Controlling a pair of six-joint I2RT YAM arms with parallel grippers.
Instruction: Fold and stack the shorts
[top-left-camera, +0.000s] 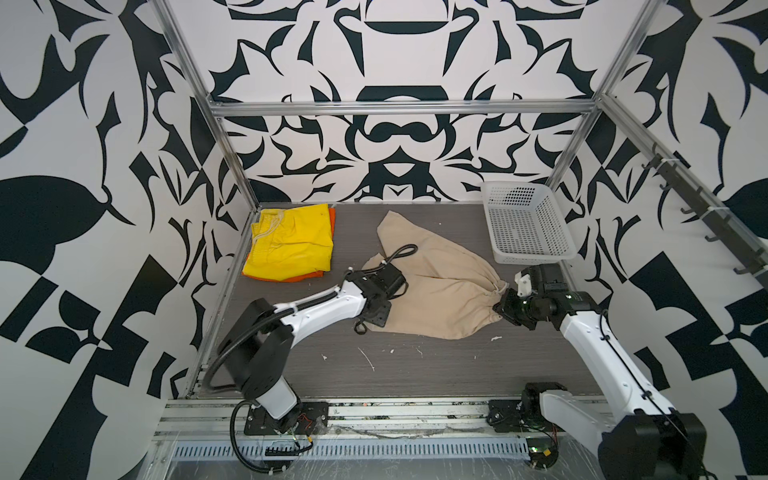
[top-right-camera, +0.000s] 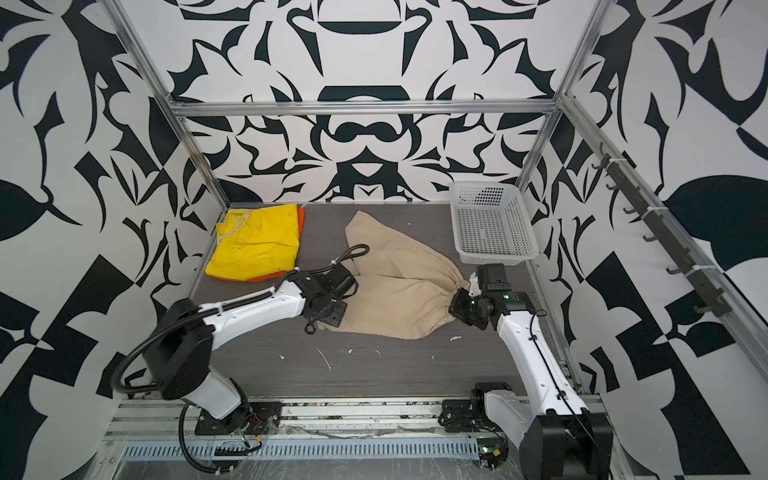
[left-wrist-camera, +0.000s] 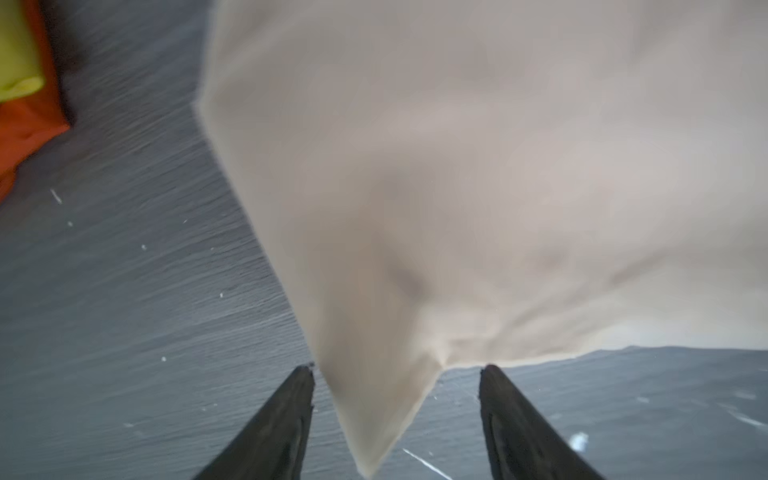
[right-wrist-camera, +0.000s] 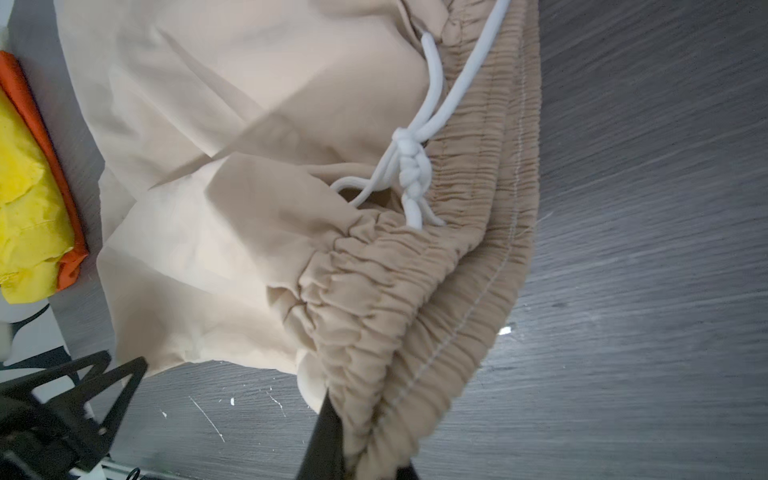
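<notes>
Top views: the beige shorts (top-left-camera: 440, 282) lie open in the middle of the tabletop (top-left-camera: 415, 374). The white basket (top-left-camera: 536, 254) stands near them on one side. On the other side, in the far left corner, the yellow shorts (top-left-camera: 291, 245) sit folded on the orange shorts (top-left-camera: 316, 274).

Left wrist view: the left gripper (left-wrist-camera: 397, 368) is let go, with its jaws wide apart. A pointy corner of beige cloth lies between them, but nothing pinches it. I think the job now is to fold the beige shorts. To do it well, this gripper should close deep on that corner so it cannot slip out.

Right wrist view: the right gripper (right-wrist-camera: 365, 457) is clamped on the end of the waistband (right-wrist-camera: 415, 291). Both ends should then move together, so the cloth lands flat. The waistband looks bunched and wrinkly. The white drawstring (right-wrist-camera: 415, 166) is tied in a knot. The rest of the cloth looks thin and soft.
</notes>
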